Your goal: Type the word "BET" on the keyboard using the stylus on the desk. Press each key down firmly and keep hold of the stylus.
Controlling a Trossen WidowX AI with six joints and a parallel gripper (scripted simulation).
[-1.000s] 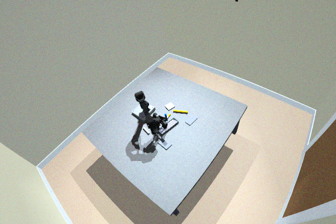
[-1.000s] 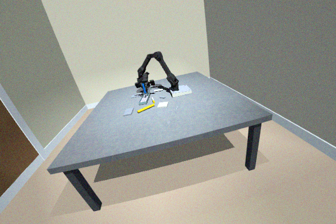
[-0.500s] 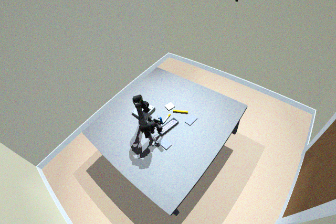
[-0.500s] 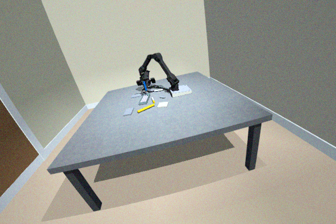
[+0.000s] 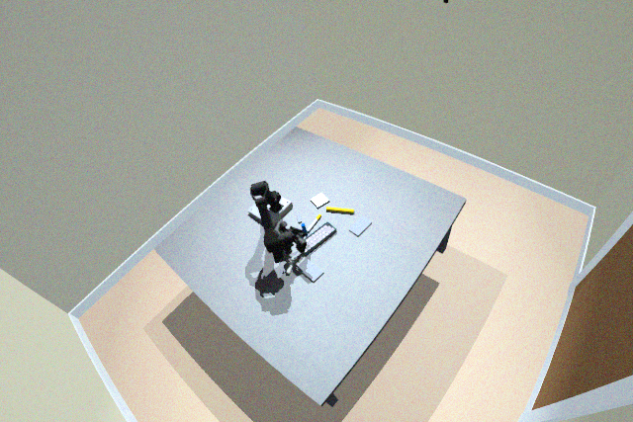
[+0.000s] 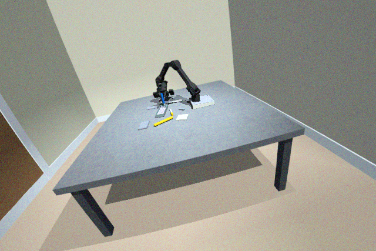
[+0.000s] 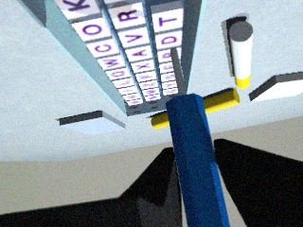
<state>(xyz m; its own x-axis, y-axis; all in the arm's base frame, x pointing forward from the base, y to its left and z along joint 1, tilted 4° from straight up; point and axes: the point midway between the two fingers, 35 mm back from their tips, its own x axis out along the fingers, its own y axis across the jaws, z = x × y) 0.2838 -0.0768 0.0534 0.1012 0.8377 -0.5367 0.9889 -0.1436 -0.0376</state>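
My gripper (image 7: 194,152) is shut on the blue stylus (image 7: 193,128) (image 6: 163,99) (image 5: 304,227), whose thin grey tip points away from the fingers. The keyboard (image 5: 322,233) (image 6: 161,110) (image 7: 134,37) lies below it, with purple letters on white keys. In the wrist view the tip overlaps the outer column of keys, at the edge of the D key (image 7: 167,40) and the key nearer the gripper, short of the T key (image 7: 168,21). Whether the tip touches a key cannot be told. The B and E keys cannot be made out clearly.
A white marker with a yellow end (image 7: 241,59) (image 6: 171,111) lies beside the keyboard. A yellow stick (image 5: 339,211) (image 6: 163,121) (image 7: 222,102) lies beyond its far end. Flat pads include a white one (image 5: 319,200) (image 6: 182,117) and a grey-blue one (image 5: 360,226) (image 6: 143,125).
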